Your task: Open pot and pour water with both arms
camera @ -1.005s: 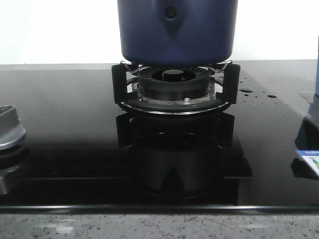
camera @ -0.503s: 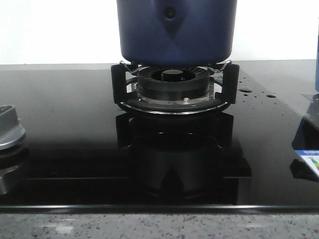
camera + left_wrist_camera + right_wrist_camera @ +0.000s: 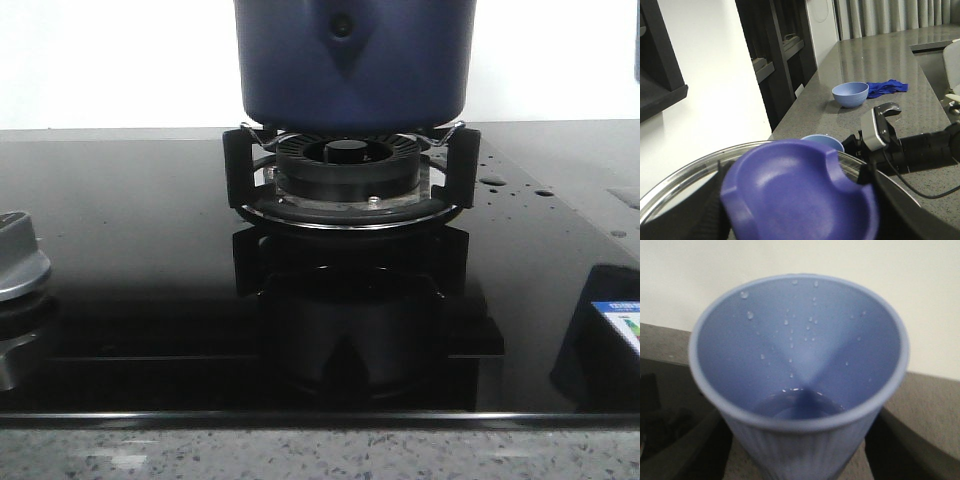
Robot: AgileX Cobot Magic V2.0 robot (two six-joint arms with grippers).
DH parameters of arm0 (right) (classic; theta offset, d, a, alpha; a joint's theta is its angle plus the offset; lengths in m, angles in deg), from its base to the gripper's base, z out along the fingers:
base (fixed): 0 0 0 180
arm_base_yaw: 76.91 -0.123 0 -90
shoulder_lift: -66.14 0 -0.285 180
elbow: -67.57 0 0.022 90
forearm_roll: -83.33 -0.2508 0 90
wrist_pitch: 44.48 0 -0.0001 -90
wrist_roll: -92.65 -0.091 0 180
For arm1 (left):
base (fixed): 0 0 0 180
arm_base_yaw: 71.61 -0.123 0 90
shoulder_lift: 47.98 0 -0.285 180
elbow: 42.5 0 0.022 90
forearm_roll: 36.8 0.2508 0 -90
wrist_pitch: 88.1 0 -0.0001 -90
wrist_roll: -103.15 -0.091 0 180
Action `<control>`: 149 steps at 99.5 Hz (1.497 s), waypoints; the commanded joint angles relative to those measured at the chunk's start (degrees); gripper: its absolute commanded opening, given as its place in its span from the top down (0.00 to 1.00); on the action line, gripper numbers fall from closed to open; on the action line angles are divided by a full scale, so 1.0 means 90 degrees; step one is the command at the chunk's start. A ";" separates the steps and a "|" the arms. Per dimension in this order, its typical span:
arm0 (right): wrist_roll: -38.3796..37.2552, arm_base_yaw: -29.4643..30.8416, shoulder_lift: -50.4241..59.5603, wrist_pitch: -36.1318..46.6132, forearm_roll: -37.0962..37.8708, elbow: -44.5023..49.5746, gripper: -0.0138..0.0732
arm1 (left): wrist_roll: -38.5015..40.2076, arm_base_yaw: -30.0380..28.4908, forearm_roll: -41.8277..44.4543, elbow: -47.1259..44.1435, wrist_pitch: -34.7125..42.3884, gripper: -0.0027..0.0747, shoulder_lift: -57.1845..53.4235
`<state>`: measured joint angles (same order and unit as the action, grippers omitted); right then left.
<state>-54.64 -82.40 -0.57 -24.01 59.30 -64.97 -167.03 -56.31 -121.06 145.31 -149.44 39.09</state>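
On the black glass hob (image 3: 130, 260) the pot (image 3: 352, 60) sits on its burner; the left gripper (image 3: 800, 227) grips the purple lid knob (image 3: 797, 192), the right gripper (image 3: 800, 465) holds a blue cup (image 3: 799, 370) of water, so lifting the lid likely comes next.

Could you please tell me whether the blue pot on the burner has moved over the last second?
No. The pot sits in the same place over the burner grate, its handle mount aligned as before.

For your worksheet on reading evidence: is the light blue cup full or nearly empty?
Nearly empty. The cup shows only a shallow pool at its bottom, with scattered droplets on its inner wall.
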 commanded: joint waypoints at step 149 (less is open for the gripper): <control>0.0075 -0.1564 -0.1048 -0.0998 0.6809 -0.3119 0.57 | 0.0060 -0.0002 -0.0748 0.0223 0.0063 0.65 -0.0238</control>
<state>-54.52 -96.36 -10.79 -38.69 119.34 -90.66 -167.03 -56.31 -121.47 145.31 -149.44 39.09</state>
